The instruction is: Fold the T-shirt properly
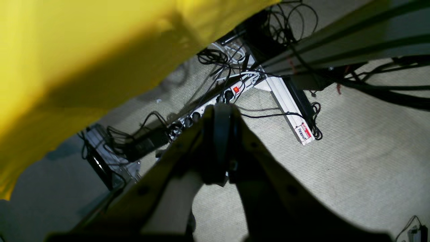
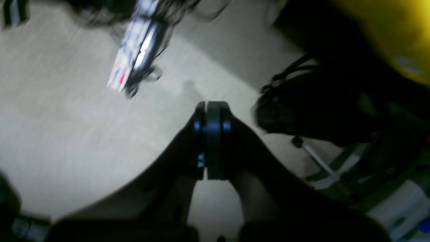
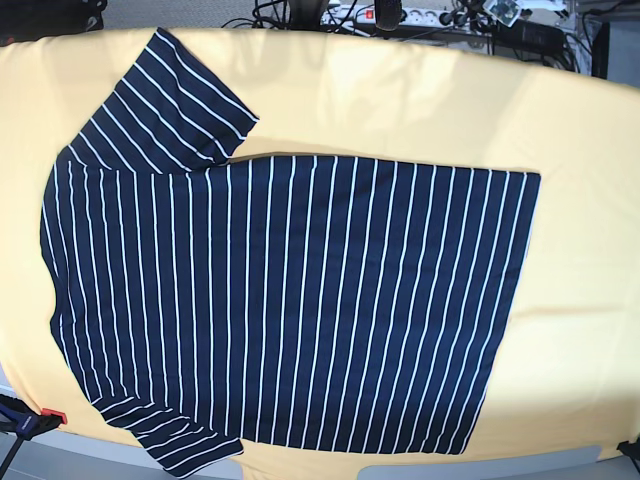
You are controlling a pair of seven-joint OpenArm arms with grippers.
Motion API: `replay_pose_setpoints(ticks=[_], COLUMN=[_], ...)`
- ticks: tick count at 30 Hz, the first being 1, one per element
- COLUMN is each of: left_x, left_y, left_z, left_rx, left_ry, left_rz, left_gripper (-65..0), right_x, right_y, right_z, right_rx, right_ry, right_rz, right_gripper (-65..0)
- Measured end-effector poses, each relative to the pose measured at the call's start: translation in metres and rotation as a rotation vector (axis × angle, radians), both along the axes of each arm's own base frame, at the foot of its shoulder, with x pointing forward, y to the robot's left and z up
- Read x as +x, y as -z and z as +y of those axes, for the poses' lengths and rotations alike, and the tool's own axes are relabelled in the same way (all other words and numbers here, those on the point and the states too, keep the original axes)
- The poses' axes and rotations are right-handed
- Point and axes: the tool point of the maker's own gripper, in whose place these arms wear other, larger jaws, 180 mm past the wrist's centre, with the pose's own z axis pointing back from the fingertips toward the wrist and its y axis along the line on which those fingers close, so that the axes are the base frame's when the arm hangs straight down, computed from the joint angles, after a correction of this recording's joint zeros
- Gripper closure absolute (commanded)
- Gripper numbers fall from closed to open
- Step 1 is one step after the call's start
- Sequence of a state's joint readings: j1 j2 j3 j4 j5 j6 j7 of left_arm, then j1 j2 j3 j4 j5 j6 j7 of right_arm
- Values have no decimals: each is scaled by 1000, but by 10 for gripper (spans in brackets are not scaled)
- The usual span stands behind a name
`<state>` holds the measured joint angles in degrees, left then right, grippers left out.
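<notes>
Seen from above in the base view, the T-shirt (image 3: 290, 300), dark navy with thin white stripes, lay spread flat on a surface draped in a yellow-orange cloth (image 3: 580, 150). Its neck end pointed to that view's left and its hem to the right. One sleeve stretched toward the far edge of the surface; the other reached the near edge. The fabric looked smooth, with no fold made in it.

Neither arm showed over the shirt in the base view. Both wrist cameras looked down past the surface's edge toward the floor. In the left wrist view, the left pincer (image 1: 222, 112) had its two dark pads pressed together with nothing between them. Beyond it lay grey carpet (image 1: 352, 161), a white power strip (image 1: 215, 101) with a red lit switch, and a tangle of black cables (image 1: 289, 20). A swath of the yellow cloth filled that view's upper left corner.

In the blurred right wrist view, the right pincer (image 2: 212, 114) was likewise closed tight and empty, hanging over the carpet, with a corner of yellow cloth at the upper right.

By the look of things, the folding had not yet begun; this seemed to be the starting pose. The next move would likely call for both arms to come up over the surface, part their pincers, and take hold of the shirt along one edge, perhaps at a sleeve and at the hem, so one side could be carried across.
</notes>
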<state>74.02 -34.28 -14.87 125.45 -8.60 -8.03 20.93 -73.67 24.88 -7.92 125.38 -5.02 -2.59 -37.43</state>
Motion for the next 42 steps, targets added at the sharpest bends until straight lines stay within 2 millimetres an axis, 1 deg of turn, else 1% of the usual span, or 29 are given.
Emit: replay_pose_setpoints(ticks=[2, 4, 7, 9, 10, 13, 14, 16, 19, 21, 23, 25, 28, 29, 31, 32, 33, 34, 37, 40, 42], left_x=[10, 22, 40, 48, 49, 55, 61, 80, 104, 117, 132, 150, 170, 177, 187, 192, 196, 199, 205, 209, 214], left_y=[-7, -16, -33, -39, -40, -44, -46, -54, -63, -62, -62, -63, -64, -67, -72, -75, -75, -72, -52, -34, -27], left_z=[5, 9, 14, 21, 23, 30, 31, 34, 36, 42, 48, 57, 71, 74, 78, 79, 82, 86, 98, 102, 101], left_rx=[16, 31, 54, 74, 80, 103, 107, 119, 126, 129, 125, 137, 147, 135, 103, 91, 106, 138, 240, 306, 333], left_ry=[-1, 1, 4, 9, 22, 42, 54, 76, 149, 188, 242, 285, 367, 387, 444, 470, 498, 536, 620, 688, 723], left_rz=[-33, -78, -149, -177, -180, -195, -212, -274, -342, -372, -409, -443, -457, -473, -494, -508, -516, -513, -475, -459, -456], left_gripper=[0, 0, 0, 0, 0, 0, 0, 0, 0, 0, 0, 0, -3, -62, -212, -275, -321, -340, -343, -343, -343], right_x=[13, 31, 67, 85, 91, 96, 98, 103, 127, 140, 149, 157, 165, 166, 164, 164, 164, 164, 164, 164, 164], right_y=[-7, -17, -43, -58, -63, -68, -70, -71, -72, -74, -76, -79, -82, -83, -82, -82, -82, -82, -82, -82, -82], right_z=[-10, -21, -41, -52, -57, -71, -72, -69, -57, -50, -48, -48, -47, -46, -46, -46, -46, -46, -46, -46, -46], right_rx=[-25, -46, -92, -120, -130, -169, -170, -152, -82, -42, -29, -34, -28, -25, -23, -23, -23, -23, -23, -23, -22], right_ry=[18, 35, 51, 50, 41, 17, 2, -42, -74, -91, -85, -85, -85, -87, -85, -81, -81, -82, -81, -82, -81], right_rz=[-48, -119, -257, -329, -358, -369, -378, -382, -434, -464, -489, -513, -543, -546, -540, -540, -542, -542, -541, -541, -541], right_gripper=[0, 0, 0, 0, 0, 0, 0, 0, 0, 0, 0, 0, 0, 0, 0, 0, 0, 0, 0, 0, 0])
